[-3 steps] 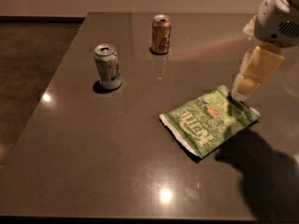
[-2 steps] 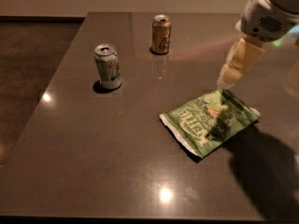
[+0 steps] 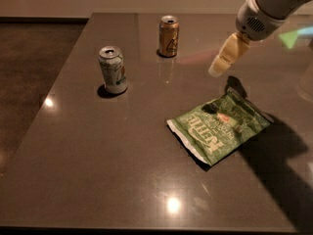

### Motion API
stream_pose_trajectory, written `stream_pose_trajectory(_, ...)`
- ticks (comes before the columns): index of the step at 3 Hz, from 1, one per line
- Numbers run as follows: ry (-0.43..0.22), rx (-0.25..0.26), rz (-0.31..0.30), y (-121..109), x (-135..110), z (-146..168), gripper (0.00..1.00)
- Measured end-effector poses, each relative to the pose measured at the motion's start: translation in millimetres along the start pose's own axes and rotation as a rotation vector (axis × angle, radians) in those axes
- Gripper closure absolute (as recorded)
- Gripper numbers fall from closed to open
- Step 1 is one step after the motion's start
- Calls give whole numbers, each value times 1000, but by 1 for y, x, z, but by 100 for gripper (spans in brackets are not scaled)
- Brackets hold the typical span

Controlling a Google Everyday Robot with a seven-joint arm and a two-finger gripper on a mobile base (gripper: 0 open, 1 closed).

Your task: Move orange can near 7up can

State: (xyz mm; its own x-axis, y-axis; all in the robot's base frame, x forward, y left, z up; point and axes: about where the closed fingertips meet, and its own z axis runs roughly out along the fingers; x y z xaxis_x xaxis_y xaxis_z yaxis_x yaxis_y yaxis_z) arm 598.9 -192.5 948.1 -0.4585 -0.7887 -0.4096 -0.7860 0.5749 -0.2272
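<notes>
Hovering over open tabletop (image 3: 122, 146) right of the orange can (image 3: 168, 36), end effector (image 3: 217, 68) empty, open, exact aperture indiscernible.

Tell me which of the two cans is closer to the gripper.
The orange can, bronze-bodied near the far edge of the table, is closer: the gripper hangs to its right. The pale green 7up can stands farther left.

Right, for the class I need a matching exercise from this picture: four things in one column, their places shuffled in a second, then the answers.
1 orange can
2 7up can
3 chip bag
4 gripper

A in the air, upper right
B standing, farthest back on the table
C lying flat, right of centre
D standing, left side

Pairs: 1-B, 2-D, 3-C, 4-A
</notes>
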Motion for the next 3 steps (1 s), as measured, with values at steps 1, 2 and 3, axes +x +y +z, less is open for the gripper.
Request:
stream_pose_trajectory(1,-48,41,63,-26,-19,24,0)
stream_pose_trajectory(2,-88,60,124,-52,-42,45,0)
stream_pose_trajectory(3,-136,47,172,-71,-69,65,0)
